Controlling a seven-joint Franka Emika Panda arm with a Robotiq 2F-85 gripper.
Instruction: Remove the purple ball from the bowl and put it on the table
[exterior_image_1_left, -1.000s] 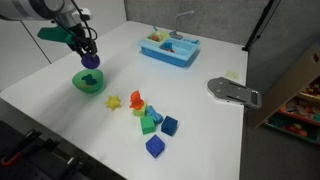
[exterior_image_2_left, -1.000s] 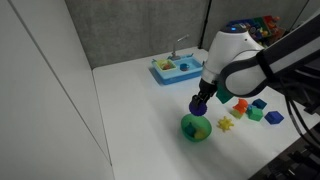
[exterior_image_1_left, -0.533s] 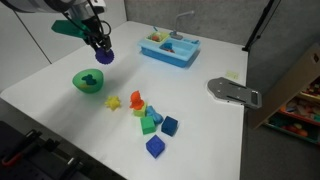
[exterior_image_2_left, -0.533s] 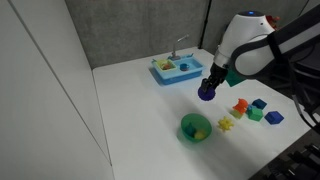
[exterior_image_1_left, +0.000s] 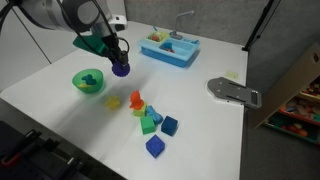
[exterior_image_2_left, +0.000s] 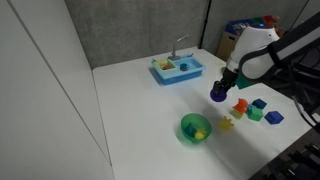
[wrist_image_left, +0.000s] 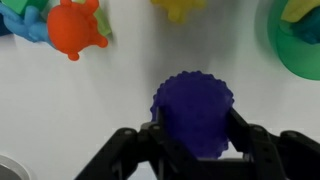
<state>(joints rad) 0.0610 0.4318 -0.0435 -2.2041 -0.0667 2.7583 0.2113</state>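
My gripper (exterior_image_1_left: 119, 64) is shut on the purple ball (exterior_image_1_left: 121, 69), a small bumpy dark purple ball, and holds it above the white table (exterior_image_1_left: 60, 105). In the wrist view the ball (wrist_image_left: 193, 112) sits between the two black fingers (wrist_image_left: 193, 140). The ball also shows in an exterior view (exterior_image_2_left: 218, 93), held by the gripper (exterior_image_2_left: 219, 90). The green bowl (exterior_image_1_left: 88, 81) stands on the table apart from the gripper, with small blue and yellow pieces inside. It also shows in an exterior view (exterior_image_2_left: 195, 128) and at the wrist view's top right edge (wrist_image_left: 296, 42).
A light blue tray (exterior_image_1_left: 169, 47) stands at the back of the table. A cluster of toy blocks lies near the middle: orange figure (exterior_image_1_left: 137, 100), yellow star (exterior_image_1_left: 113, 102), green block (exterior_image_1_left: 148, 124), blue cubes (exterior_image_1_left: 169, 126). A grey flat device (exterior_image_1_left: 233, 92) lies at the table's edge.
The gripper has carried the purple ball away from the bowl and sideways toward the blocks, and has stayed at about the same height over the table.
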